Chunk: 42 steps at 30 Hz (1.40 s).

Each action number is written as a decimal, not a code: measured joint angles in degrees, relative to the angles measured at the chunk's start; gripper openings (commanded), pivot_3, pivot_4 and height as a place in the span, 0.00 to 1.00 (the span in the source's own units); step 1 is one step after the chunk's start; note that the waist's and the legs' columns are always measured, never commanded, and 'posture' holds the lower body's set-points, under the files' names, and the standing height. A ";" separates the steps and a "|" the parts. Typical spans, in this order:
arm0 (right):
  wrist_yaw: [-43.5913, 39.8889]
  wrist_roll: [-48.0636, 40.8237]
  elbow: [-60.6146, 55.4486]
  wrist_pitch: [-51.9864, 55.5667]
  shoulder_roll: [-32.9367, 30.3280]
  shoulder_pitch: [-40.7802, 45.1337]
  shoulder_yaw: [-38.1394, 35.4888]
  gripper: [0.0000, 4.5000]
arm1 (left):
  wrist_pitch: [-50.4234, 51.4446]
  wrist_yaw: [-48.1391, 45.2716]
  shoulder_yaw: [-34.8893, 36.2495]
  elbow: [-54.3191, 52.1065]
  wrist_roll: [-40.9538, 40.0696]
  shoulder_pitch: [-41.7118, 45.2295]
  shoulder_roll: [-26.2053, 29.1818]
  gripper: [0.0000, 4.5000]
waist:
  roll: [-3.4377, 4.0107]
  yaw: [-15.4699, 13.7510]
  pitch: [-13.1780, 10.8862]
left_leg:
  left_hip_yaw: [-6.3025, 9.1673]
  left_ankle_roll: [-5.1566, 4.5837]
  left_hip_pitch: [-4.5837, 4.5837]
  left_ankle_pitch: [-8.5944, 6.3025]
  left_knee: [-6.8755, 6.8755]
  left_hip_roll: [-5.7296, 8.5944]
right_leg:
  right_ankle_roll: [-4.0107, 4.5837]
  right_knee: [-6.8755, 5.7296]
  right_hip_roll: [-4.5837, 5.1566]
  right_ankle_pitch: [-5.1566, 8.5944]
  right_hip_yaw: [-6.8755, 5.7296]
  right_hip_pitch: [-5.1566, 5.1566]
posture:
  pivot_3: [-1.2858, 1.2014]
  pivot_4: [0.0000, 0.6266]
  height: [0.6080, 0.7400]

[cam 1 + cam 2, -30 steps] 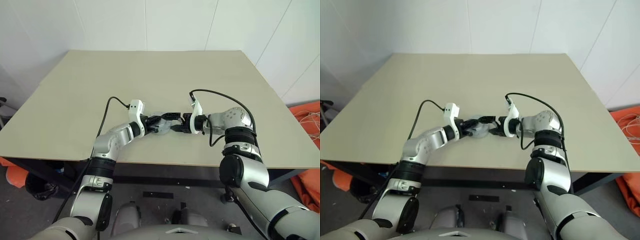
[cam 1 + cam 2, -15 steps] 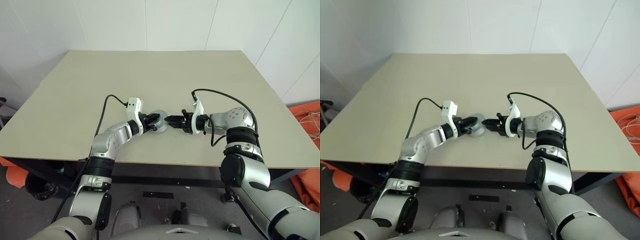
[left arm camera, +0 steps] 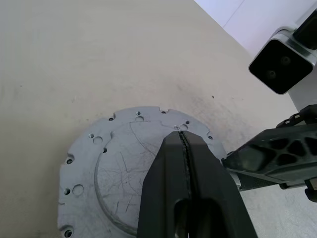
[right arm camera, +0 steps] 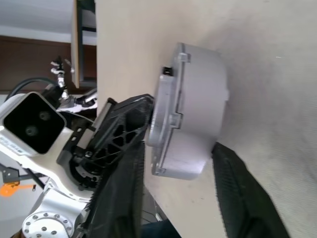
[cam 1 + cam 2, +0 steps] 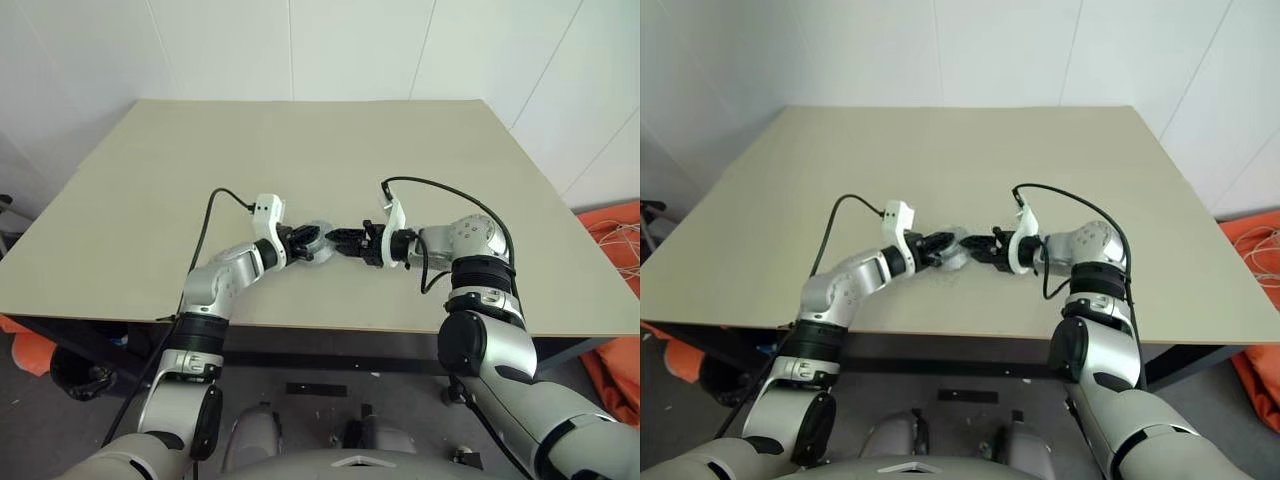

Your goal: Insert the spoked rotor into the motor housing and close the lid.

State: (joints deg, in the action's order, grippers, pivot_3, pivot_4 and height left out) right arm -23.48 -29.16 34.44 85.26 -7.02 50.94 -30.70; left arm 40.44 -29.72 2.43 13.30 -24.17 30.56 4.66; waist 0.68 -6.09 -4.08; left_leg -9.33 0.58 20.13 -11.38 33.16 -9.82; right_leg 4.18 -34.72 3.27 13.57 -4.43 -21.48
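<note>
The short round silver-walled motor housing (image 4: 190, 109), capped by a flat grey scratched disc — the lid (image 3: 106, 168) — is seen on the beige tabletop (image 5: 330, 150), directly between the two grippers. The left gripper (image 3: 184, 144) is pressed fully together over the lid's top face, with nothing pinched between its fingers. The right gripper (image 4: 181, 183) is spread partway — one black finger (image 4: 237, 188) on each side of the housing's wall; whether the fingers touch it cannot be told.
</note>
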 measured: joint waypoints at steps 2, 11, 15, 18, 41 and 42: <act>-0.07 -0.32 -0.61 -0.04 0.44 0.00 0.27 0.86 | 0.05 -0.02 -0.05 0.02 0.01 -0.04 -0.04 0.00 | 0.00 -0.13 0.00 | 0.00 0.00 0.00 0.00 0.00 0.01 | 0.00 0.00 0.01 0.00 0.00 0.01 | 0.52 0.00 1.00; -0.14 -0.68 -0.79 -0.14 0.74 0.00 0.39 0.99 | 0.09 -0.05 -0.28 0.03 0.03 -0.26 -0.07 0.00 | 0.00 -0.15 0.00 | 0.00 0.00 0.01 0.00 0.00 0.01 | 0.00 0.00 0.01 0.00 0.00 0.00 | 0.52 0.00 1.00; -0.05 -0.68 -0.79 -0.18 0.78 0.00 0.33 0.99 | 0.09 -0.04 -0.28 0.03 0.02 -0.26 -0.09 0.00 | 0.00 -0.15 0.00 | 0.00 0.00 0.01 0.00 0.00 0.01 | 0.00 0.00 0.00 0.00 0.00 0.00 | 0.52 0.00 1.00; 0.03 -0.68 -0.79 -0.20 0.87 0.00 0.13 0.99 | 0.09 -0.04 -0.28 0.03 0.02 -0.26 -0.12 0.00 | 0.00 -0.14 0.00 | 0.00 0.00 0.01 0.00 0.00 0.01 | 0.00 0.00 0.00 0.00 0.00 0.00 | 0.52 0.00 1.00; 3.15 -0.36 -0.74 -0.81 1.88 -0.24 -1.22 0.27 | 0.01 0.10 1.23 -0.98 0.14 -0.27 0.06 0.00 | 0.01 -0.09 -0.01 | 0.00 0.00 0.46 0.01 -0.01 0.02 | 0.00 -0.06 0.00 -0.02 0.00 -0.49 | 0.52 0.00 1.00; 3.15 -0.36 -0.74 -0.81 1.88 -0.24 -1.23 0.27 | 0.01 0.10 1.24 -0.98 0.15 -0.26 0.05 0.00 | 0.01 -0.09 -0.01 | 0.00 0.00 0.49 0.01 0.00 0.02 | 0.00 -0.07 0.00 -0.02 0.00 -0.52 | 0.52 0.00 1.00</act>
State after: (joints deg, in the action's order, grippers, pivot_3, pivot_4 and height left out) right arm -20.33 -29.51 33.71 84.45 -5.14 50.70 -31.93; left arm 40.46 -29.62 3.67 12.33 -24.02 30.30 4.71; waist 0.69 -6.18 -4.09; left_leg -9.33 0.59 20.62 -11.37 33.16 -9.80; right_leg 4.19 -34.80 3.27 13.55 -4.44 -22.00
